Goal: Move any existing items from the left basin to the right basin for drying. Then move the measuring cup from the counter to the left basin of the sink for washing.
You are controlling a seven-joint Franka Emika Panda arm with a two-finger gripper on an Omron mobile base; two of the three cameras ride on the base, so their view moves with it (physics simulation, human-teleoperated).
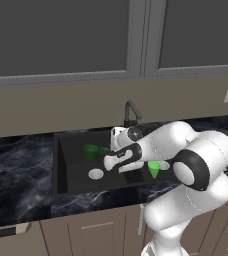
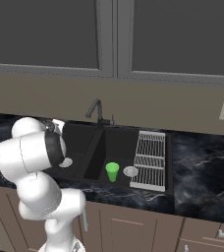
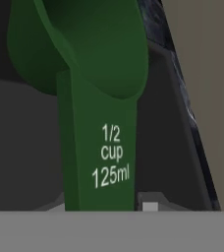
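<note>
The claw (image 1: 107, 162) is hanging low over the left basin (image 1: 73, 172), and it is holding the measuring cup (image 3: 92, 74) by its flat handle, with its jaws partly closed around it. In the hand view the dark green handle is running up from the bottom to the bowl at twelve o'clock, and white words on it are reading "1/2 cup 125ml". In the left base view the cup's green bowl is peeking out at about ten o'clock from the claw, inside the wide basin and above the silver drain (image 1: 96, 174). The light green tumbler (image 2: 112, 172) is standing upright in the right basin (image 2: 119, 147), so the first job looks done. What is left, I think, is putting the measuring cup down in the left basin and letting go. The right base view is showing the tumbler clearly, next to a white rack (image 2: 149, 160) at three o'clock from it, but the arm is hiding the claw there. The hand view is showing the writing that the other views are too far away to show.
</note>
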